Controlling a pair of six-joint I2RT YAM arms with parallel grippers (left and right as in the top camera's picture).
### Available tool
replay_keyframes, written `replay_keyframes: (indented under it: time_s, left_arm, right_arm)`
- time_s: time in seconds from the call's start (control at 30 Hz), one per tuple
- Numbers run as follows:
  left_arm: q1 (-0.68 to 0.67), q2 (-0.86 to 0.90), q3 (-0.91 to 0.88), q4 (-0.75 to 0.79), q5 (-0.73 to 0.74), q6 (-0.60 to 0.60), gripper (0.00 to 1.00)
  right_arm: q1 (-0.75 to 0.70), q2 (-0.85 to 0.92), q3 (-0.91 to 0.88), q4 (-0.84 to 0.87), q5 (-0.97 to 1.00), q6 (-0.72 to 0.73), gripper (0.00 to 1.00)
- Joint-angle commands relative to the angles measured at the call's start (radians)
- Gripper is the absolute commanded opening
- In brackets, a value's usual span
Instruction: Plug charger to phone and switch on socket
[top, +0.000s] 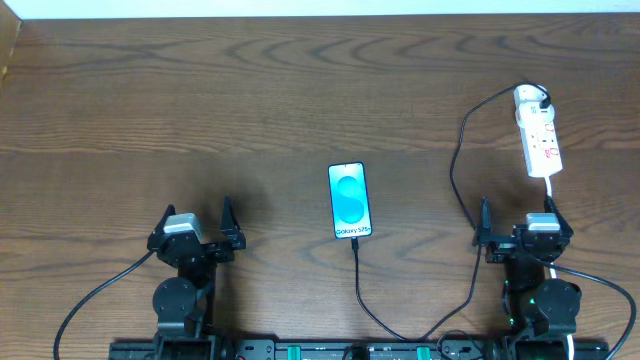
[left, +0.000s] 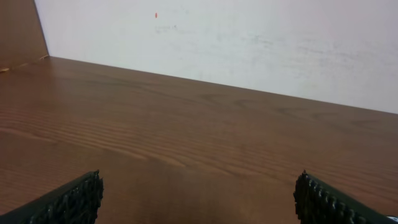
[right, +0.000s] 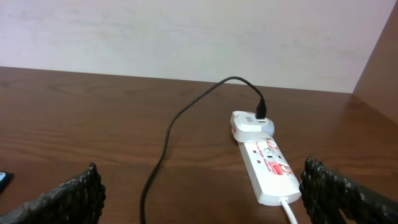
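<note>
The phone (top: 348, 201) lies flat mid-table, its blue screen lit. The charger (top: 456, 165), a thin black cable, runs from the phone's near edge toward the table front. It loops back up the right side to a black plug (right: 261, 112) seated in a white adapter on the far end of the socket (top: 538, 132). Whether its tip is seated in the phone I cannot tell. My left gripper (top: 197, 216) stands open over bare wood left of the phone. My right gripper (top: 518, 212) is open just short of the socket (right: 268, 165), holding nothing. The cable (right: 166, 138) passes between its fingers' lines.
The socket's white cord (top: 552, 192) trails toward my right arm's base. A white wall (left: 249, 43) closes off the table's far edge. A corner of the phone (right: 3, 181) shows at the left edge of the right wrist view.
</note>
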Motion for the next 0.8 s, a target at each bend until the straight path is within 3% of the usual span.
replay_keyframes:
  time_s: [0.0, 0.77]
  left_arm:
    - [0.005, -0.007, -0.019, -0.040, -0.013, 0.013, 0.98]
    - [0.005, -0.007, -0.019, -0.040, -0.013, 0.013, 0.98]
  right_arm:
    - [0.011, -0.008, -0.002, 0.000, 0.029, 0.016, 0.99]
    - [0.010, -0.007, -0.002, 0.000, 0.048, 0.057, 0.99]
